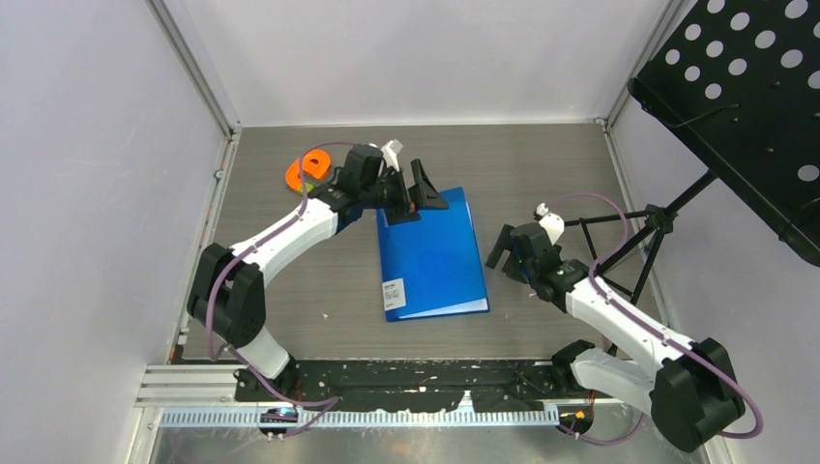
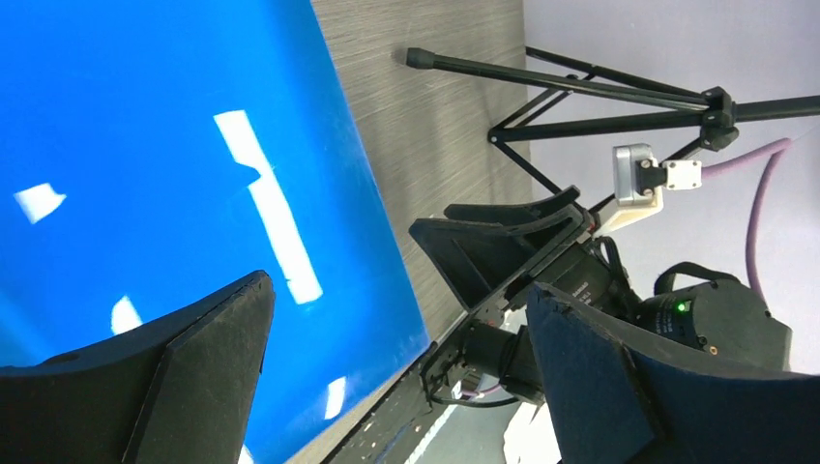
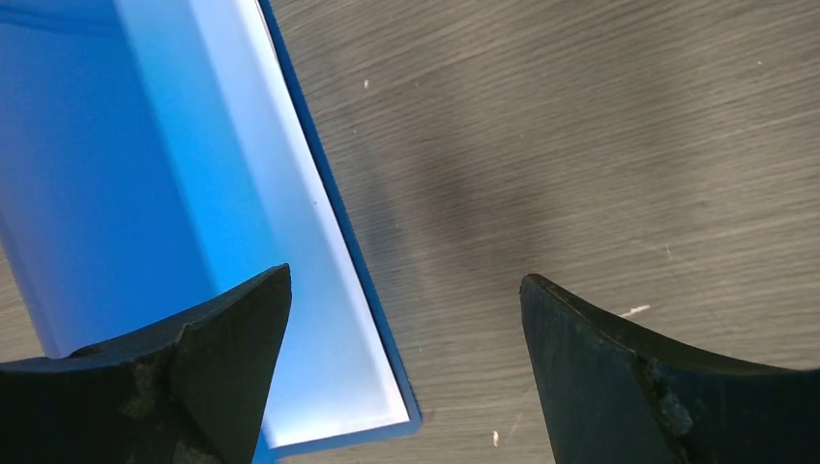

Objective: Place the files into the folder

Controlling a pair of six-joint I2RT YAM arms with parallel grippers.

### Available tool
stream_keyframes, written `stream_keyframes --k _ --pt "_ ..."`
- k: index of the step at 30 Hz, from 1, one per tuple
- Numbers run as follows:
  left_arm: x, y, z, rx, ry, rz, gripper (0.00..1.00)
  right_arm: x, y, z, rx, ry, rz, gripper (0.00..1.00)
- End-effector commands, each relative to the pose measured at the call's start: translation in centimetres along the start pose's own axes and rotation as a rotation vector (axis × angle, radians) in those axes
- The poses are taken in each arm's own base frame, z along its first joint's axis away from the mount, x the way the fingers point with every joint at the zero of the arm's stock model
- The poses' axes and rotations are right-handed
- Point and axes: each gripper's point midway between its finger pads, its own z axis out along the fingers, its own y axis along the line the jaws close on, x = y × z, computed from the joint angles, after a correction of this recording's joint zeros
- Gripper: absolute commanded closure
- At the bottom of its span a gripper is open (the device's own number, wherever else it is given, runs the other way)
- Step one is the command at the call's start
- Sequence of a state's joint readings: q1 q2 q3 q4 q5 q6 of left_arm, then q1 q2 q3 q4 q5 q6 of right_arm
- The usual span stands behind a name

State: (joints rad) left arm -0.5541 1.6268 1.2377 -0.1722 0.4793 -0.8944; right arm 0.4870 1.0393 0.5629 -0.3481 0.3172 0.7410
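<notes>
The blue folder (image 1: 432, 253) lies closed in the middle of the table (image 1: 541, 155), its white barcode label (image 1: 394, 295) at the near left corner. The files (image 3: 290, 251) are inside it, showing only as a white strip between the covers along the right and near edges. The left hand (image 1: 418, 198) hangs over the folder's far left corner, released and grasping nothing. The right hand (image 3: 404, 280) is spread wide and empty, straddling the folder's right edge: one finger over the white strip, the other over bare table. An orange object (image 1: 309, 169) sits toward the far left corner.
</notes>
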Motion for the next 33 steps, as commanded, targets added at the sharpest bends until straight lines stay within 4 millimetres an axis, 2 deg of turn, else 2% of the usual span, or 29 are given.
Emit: stream_keyframes --k 1,5,6,10,14,18,27,33 --pt "-0.6 -1.1 -2.8 -0.042 -0.023 0.085 0.00 -1.0 -0.1 -1.3 0.002 -0.023 -0.006 0.07" --pt "0.6 1.4 -5.5 -0.177 -0.041 0.139 0.00 -1.8 1.8 -2.4 -0.051 -0.022 -0.040 0.07" --pt "0.9 2.2 -6.4 -0.219 -0.050 0.157 0.00 -2.4 2.4 -2.7 -0.062 -0.040 -0.043 0.07" --pt "2.1 5.1 -10.1 -0.358 -0.103 0.218 0.00 -2.8 5.2 -4.1 -0.127 -0.062 -0.081 0.07" --pt "3.2 6.8 -13.4 -0.432 -0.157 0.274 0.00 -2.6 7.5 -5.1 -0.198 -0.067 -0.104 0.06" --pt "3.5 8.0 -16.3 -0.502 -0.225 0.310 0.00 -2.9 8.6 -5.5 -0.253 -0.082 -0.102 0.05" --pt "4.8 9.9 -17.7 -0.556 -0.213 0.373 0.00 -3.7 10.0 -5.2 -0.281 -0.105 -0.101 0.04" --pt "5.1 10.1 -18.1 -0.563 -0.194 0.411 0.00 -3.9 10.5 -4.8 -0.284 -0.109 -0.105 0.03"
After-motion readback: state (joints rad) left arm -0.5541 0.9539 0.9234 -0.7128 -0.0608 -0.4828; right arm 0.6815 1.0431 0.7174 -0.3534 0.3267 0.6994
